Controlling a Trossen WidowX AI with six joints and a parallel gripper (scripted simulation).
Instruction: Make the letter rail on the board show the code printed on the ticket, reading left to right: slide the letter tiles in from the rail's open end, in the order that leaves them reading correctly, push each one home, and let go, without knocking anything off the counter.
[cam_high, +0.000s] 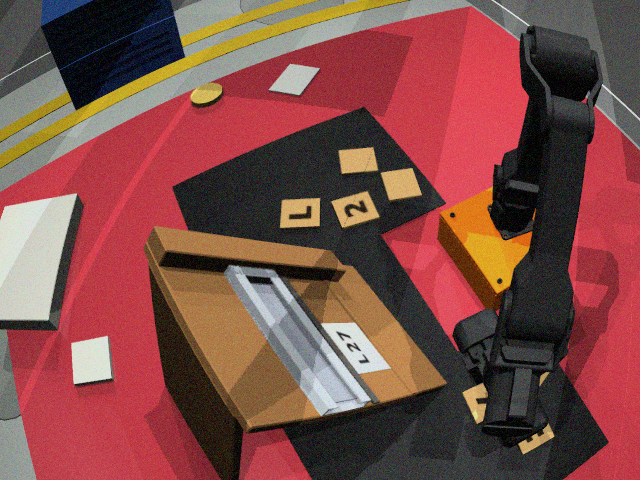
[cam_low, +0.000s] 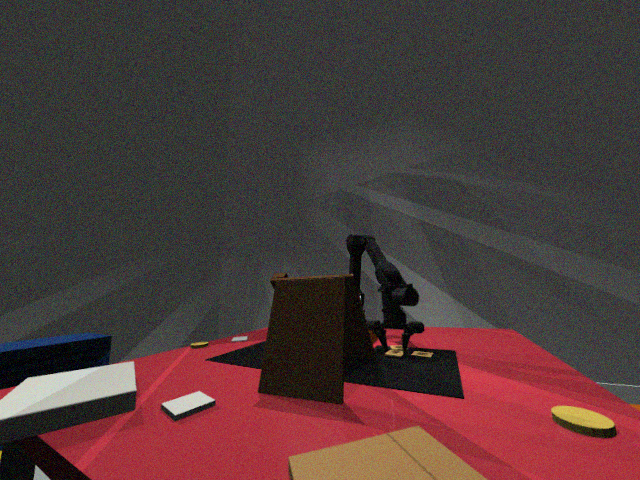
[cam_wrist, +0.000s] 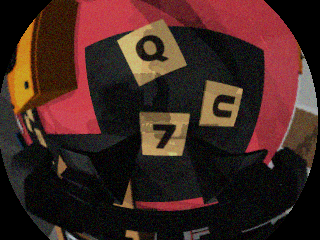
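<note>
My gripper (cam_low: 395, 352) (cam_wrist: 163, 135) is low over the black mat, open and empty near the 7 tile (cam_wrist: 150, 122) (cam_high: 472, 405); the arm hides the fingers in the top view. The Q tile (cam_wrist: 172, 62) and U tile (cam_wrist: 209, 112) (cam_high: 542, 440) lie close by. The L tile (cam_high: 289, 206) and 2 tile (cam_high: 355, 209) lie on the mat's other end, near two blank-faced tiles (cam_high: 357, 160) (cam_high: 401, 184). The empty grey rail (cam_high: 370, 398) is on the sloping brown board (cam_high: 217, 320). The ticket (cam_high: 374, 361) reads L27.
The board's tall back (cam_low: 305, 335) stands beside the mat (cam_high: 232, 186) (cam_low: 423, 379). The orange arm base (cam_high: 480, 248) is near the arm. White blocks (cam_high: 36, 258) (cam_high: 92, 360), a pale card (cam_high: 294, 79) and yellow discs (cam_high: 206, 94) (cam_low: 583, 419) lie on the red counter.
</note>
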